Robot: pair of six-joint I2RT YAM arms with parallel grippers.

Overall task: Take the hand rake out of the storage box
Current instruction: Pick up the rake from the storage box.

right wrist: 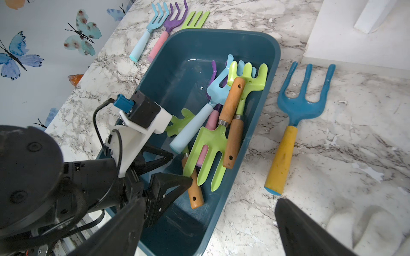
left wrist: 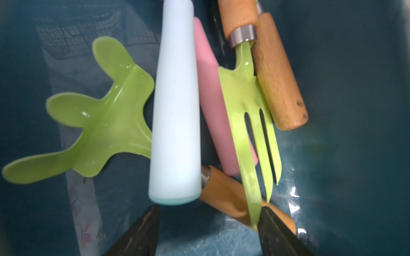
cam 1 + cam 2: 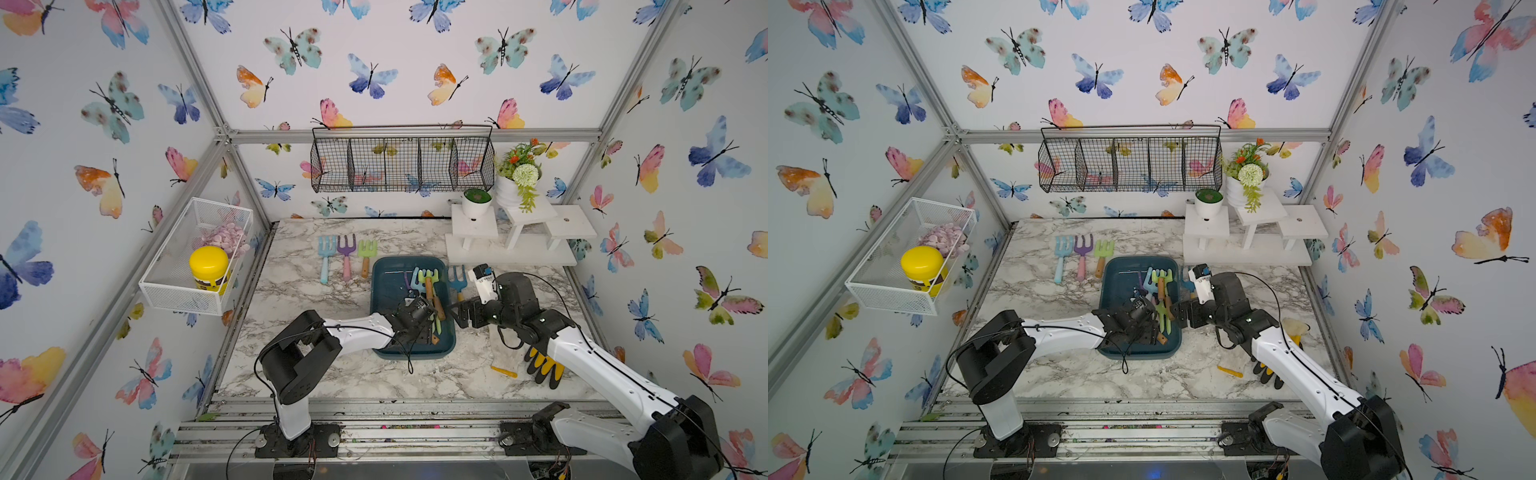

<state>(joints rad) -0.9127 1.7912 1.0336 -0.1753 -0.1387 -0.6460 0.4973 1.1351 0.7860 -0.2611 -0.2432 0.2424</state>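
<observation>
Marble-veined table [image 3: 449, 378], butterfly wallpaper all round. Down inside the shallow dark teal plastic storage box [image 3: 384, 282] with the left pincer [image 1: 182, 166]: jaws apart, clamped on nothing, straddling the round wooden handle [image 2: 224, 190] of a glossy lime-green hand rake [image 2: 88, 124] with bent, rounded tines. Looks like the reach-and-grasp step: rake not yet lifted, lying flat on the box floor at the end nearest the arms. Pinned, too: crossed at the neck by a smooth pale blue conical handle [image 2: 175, 110], with one tine of a flat lime-green metal fork [image 2: 250, 133] reaching as far as a pincer finger [image 2: 279, 237]. Cannot tell whether either finger touches the wood yet. Calls for a slight drop, a squeeze across the bare wood just behind the steel ferrule [image 2: 205, 175], then a slow lift and slide to shed the tools on top. Over by the box's right rim, right pincer [image 1: 208, 199] spread wide and empty, hovering. Slick plastic walls, lacquered tines, matte wooden grips drilled with hanging holes: a slippery heap, likely to shift. Elsewhere on the table: row of three pastel rakes [image 3: 346, 266] beyond the box, dark blue fork [image 1: 299, 108] with a yellow handle just beside it.
</observation>
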